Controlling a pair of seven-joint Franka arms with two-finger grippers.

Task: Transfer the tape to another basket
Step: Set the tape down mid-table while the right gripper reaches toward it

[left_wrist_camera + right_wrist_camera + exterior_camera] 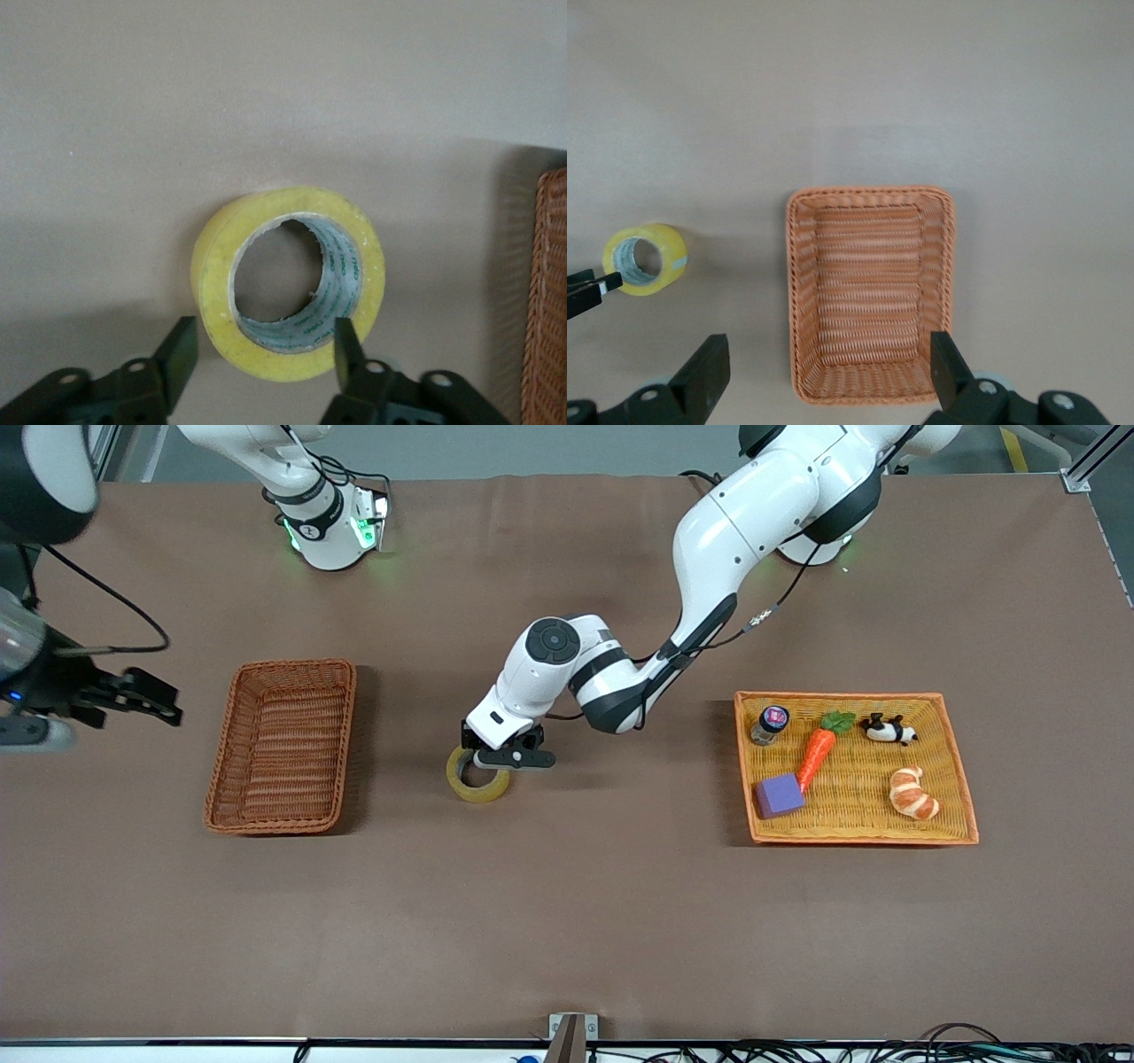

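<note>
The tape (481,794), a yellowish roll, lies flat on the brown table between the basket (342,731) and the tray. My left gripper (501,761) is low over it and open. In the left wrist view one finger (180,351) stands clear of the tape (217,292), while the other finger (345,341) overlaps its rim. The dark wicker basket (796,292) has nothing in it. My right gripper (166,701) is moving, open in the air at the basket's edge toward the right arm's end. The right wrist view shows this gripper (826,347) above the basket, with the tape (664,249) off to the side.
A shallow orange-yellow tray (959,784) toward the left arm's end holds a carrot (816,753), a croissant (912,793), a purple block (780,795), a small jar (769,724) and a panda toy (889,730). The basket's edge (551,301) shows in the left wrist view.
</note>
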